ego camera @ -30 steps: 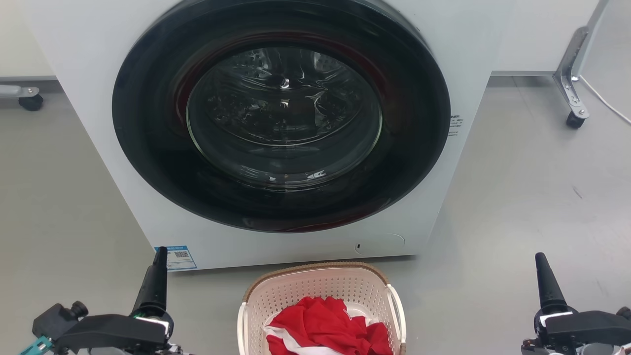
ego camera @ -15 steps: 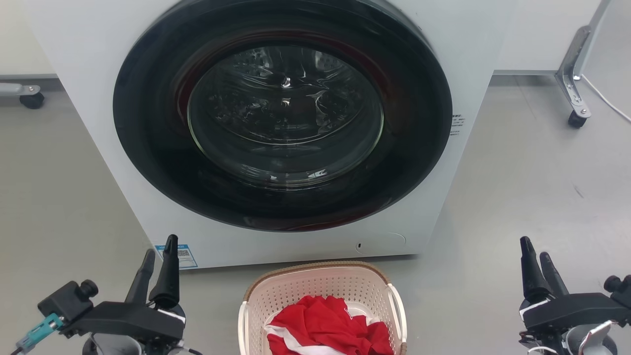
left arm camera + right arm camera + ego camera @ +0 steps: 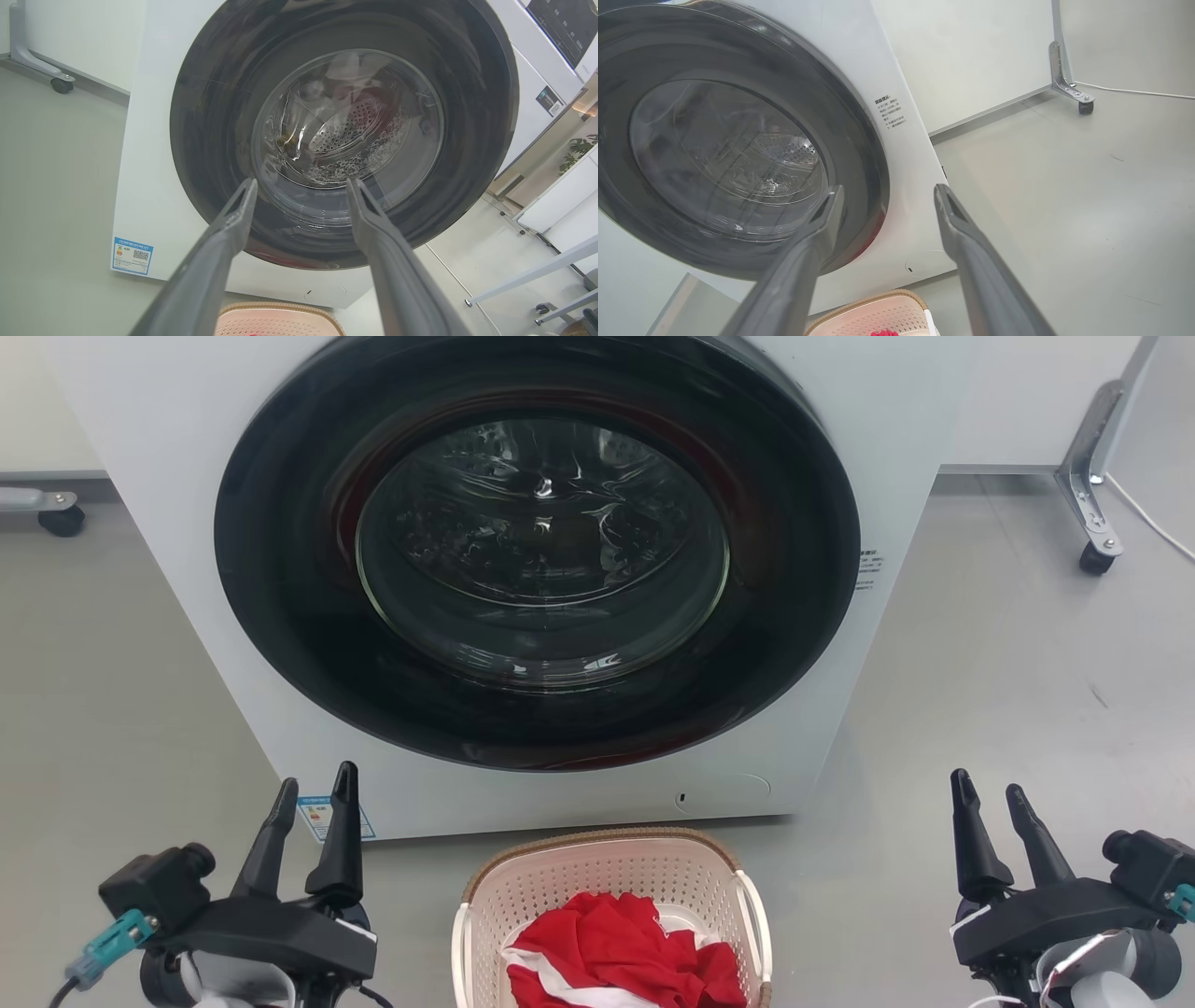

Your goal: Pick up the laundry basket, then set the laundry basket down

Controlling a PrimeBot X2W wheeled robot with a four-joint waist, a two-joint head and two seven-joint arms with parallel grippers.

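The laundry basket (image 3: 611, 877), cream-white and perforated with a brown woven-look rim, stands on the floor at the bottom centre of the head view, holding red and white cloth (image 3: 621, 957). Its far rim also shows low in the left wrist view (image 3: 275, 310) and the right wrist view (image 3: 873, 308). My left gripper (image 3: 317, 784) is open, off to the basket's left and apart from it. My right gripper (image 3: 988, 789) is open too, well to the basket's right. Both point toward the washing machine, and nothing lies between either pair of fingers.
A white washing machine (image 3: 887, 448) with a big dark round door (image 3: 537, 551) stands right behind the basket. Wheeled metal frame legs sit at far right (image 3: 1088, 476) and far left (image 3: 42, 509). A white cable (image 3: 1148, 523) runs over the grey floor at right.
Both grippers have risen in the head view and turned, so that each now shows two spread fingers instead of one. The basket has stayed put.
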